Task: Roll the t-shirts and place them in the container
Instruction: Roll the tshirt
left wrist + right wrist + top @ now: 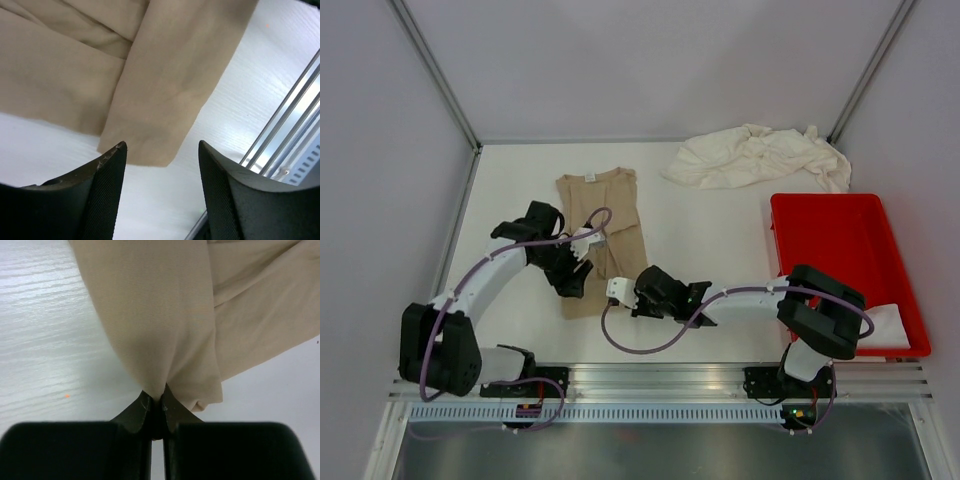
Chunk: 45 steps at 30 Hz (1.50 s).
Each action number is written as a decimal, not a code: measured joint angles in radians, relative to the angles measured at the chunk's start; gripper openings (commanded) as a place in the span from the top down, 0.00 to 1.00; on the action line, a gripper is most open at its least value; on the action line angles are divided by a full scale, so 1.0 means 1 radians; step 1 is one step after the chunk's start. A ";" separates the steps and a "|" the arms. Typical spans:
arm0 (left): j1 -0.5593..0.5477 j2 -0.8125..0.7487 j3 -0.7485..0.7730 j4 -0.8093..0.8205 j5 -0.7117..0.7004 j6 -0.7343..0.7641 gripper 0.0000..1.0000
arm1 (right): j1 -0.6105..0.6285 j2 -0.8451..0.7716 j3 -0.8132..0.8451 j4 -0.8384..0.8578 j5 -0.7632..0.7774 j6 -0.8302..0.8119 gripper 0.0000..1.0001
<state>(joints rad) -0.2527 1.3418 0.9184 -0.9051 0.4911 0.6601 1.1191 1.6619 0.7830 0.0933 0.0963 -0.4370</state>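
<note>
Right pincer point(156, 401) clamped on tan shorts point(150, 315) edge; left pincer point(162, 150) wide, shorts corner at tips.

Seen left of centre: tan shorts point(610, 200), folded lengthwise into a narrow strip, small white waistband label at the far end, near hem gathered to a pinch. Heaped crumpled far right: cream-white t-shirts point(760, 158).
</note>
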 measured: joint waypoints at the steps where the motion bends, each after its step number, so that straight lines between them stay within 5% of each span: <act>1: 0.000 -0.037 -0.001 -0.010 0.000 0.028 0.32 | -0.012 -0.015 0.000 -0.016 -0.029 0.020 0.95; 13: -0.147 -0.149 -0.083 -0.058 -0.041 0.222 0.18 | -0.141 -0.068 0.005 -0.093 -0.364 0.278 0.97; 16: -0.170 -0.150 -0.088 -0.074 -0.045 0.247 0.00 | -0.187 -0.068 0.005 -0.094 -0.422 0.338 0.97; 24: -0.192 -0.183 -0.262 0.014 -0.074 0.257 0.03 | -0.229 -0.070 -0.004 -0.066 -0.494 0.439 0.97; 28: -0.195 -0.184 -0.318 0.109 -0.145 0.248 0.13 | -0.239 -0.070 -0.014 -0.045 -0.517 0.471 0.98; 33: -0.209 -0.176 -0.332 0.185 -0.208 0.222 0.50 | -0.260 -0.070 -0.014 -0.027 -0.536 0.495 0.97; 37: -0.214 -0.174 -0.332 0.214 -0.224 0.198 0.97 | -0.269 -0.070 -0.014 -0.024 -0.549 0.498 0.97; 45: -0.214 -0.174 -0.309 0.146 -0.219 0.259 0.98 | -0.274 -0.070 -0.008 -0.090 -0.590 0.462 0.96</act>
<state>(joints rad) -0.4671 1.1679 0.6094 -0.7589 0.2718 0.9195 0.8448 1.5921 0.7753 0.0036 -0.4938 0.0254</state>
